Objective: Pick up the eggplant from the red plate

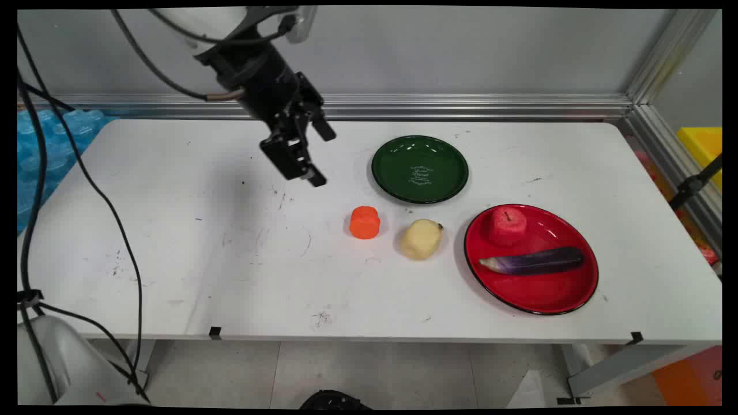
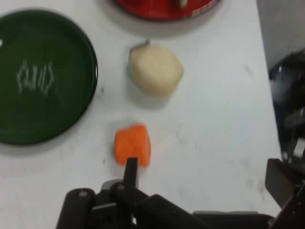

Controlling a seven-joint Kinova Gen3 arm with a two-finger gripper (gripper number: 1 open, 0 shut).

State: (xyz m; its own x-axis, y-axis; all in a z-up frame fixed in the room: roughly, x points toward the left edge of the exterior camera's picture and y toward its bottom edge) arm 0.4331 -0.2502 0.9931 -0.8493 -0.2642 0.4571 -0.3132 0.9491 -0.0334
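My black gripper (image 1: 323,158) hangs open and empty above the table, left of an empty green plate (image 1: 398,164). Nearest to it is a small orange chunk (image 1: 364,222), lying below and right of it on the white table. A pale yellow potato (image 1: 421,238) rests just right of the chunk. In the hand view the gripper (image 2: 207,181) shows a wide gap, with the orange chunk (image 2: 133,145) just beyond the left finger (image 2: 131,171). Farther off lie the potato (image 2: 156,70) and the green plate (image 2: 28,114).
A red plate (image 1: 542,288) at the right holds a red apple (image 1: 507,225) and a purple eggplant (image 1: 533,260); its rim (image 2: 162,9) shows in the hand view. An aluminium rail (image 1: 461,106) borders the back, blue wrap (image 1: 46,144) lies left, and a yellow bin (image 1: 703,144) stands right.
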